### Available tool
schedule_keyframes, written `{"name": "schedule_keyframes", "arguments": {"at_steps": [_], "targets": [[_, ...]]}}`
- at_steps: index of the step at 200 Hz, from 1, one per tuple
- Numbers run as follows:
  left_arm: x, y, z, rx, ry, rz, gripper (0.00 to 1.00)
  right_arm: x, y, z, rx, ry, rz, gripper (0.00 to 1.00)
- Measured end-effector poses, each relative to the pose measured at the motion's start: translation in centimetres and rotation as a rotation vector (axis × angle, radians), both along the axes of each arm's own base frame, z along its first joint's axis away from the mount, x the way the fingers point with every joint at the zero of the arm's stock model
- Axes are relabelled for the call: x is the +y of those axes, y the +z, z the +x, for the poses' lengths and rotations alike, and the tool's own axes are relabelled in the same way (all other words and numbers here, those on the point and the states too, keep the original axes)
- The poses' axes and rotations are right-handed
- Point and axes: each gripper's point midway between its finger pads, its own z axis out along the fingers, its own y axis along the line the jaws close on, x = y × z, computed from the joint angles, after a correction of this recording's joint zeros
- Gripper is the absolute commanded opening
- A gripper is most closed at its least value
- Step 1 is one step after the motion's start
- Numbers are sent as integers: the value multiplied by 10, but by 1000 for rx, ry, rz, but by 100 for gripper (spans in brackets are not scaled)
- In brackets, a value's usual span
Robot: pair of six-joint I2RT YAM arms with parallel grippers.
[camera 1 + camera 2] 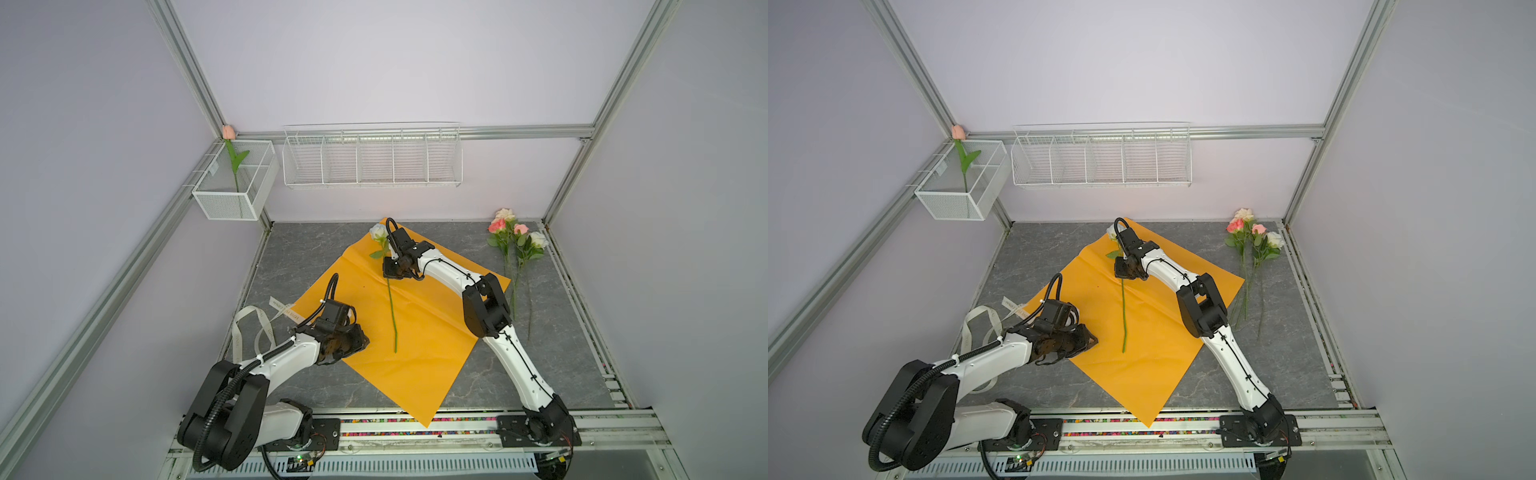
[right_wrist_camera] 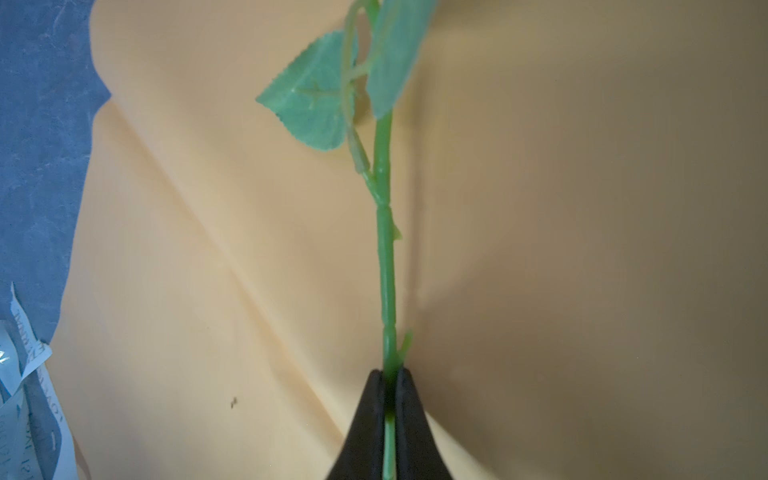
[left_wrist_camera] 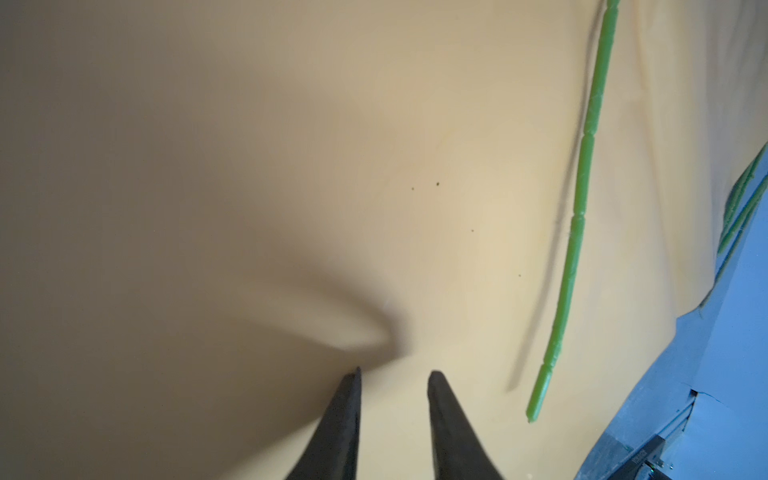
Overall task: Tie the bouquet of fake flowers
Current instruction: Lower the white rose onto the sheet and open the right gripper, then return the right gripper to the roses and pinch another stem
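Observation:
Orange wrapping paper lies as a diamond on the grey table. A white rose of the bouquet of fake flowers lies on it, its green stem pointing toward the front. My right gripper is shut on the stem just below the leaves. My left gripper hovers low over the paper's left part, left of the stem's end, open with nothing between its fingers.
The other roses, pink, cream and white, lie on the table at the back right. A pale ribbon lies left of the paper. On the walls hang a mesh basket holding a pink tulip, and a wire rack.

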Motion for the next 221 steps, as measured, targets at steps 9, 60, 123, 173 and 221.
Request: {"name": "schedule_keyframes", "arguments": {"at_steps": [9,60,123,173,221], "targets": [[0,0,-1,1,1,1,29,-1,-1,-1,3,2,-5,14],[4,7,-8,10,5,1,32,0,5,-5,14,32,-7,38],[-3,43,-3,-76,-8,-63,35,-28,63,-7,-62,78,-41,45],[-15,67,6,-137,-28,-134,37,-223,156,-9,-221,-192,-166,44],[-46,72,14,-122,-100,-155,38,-418,100,-29,-52,-530,-293,39]]}}
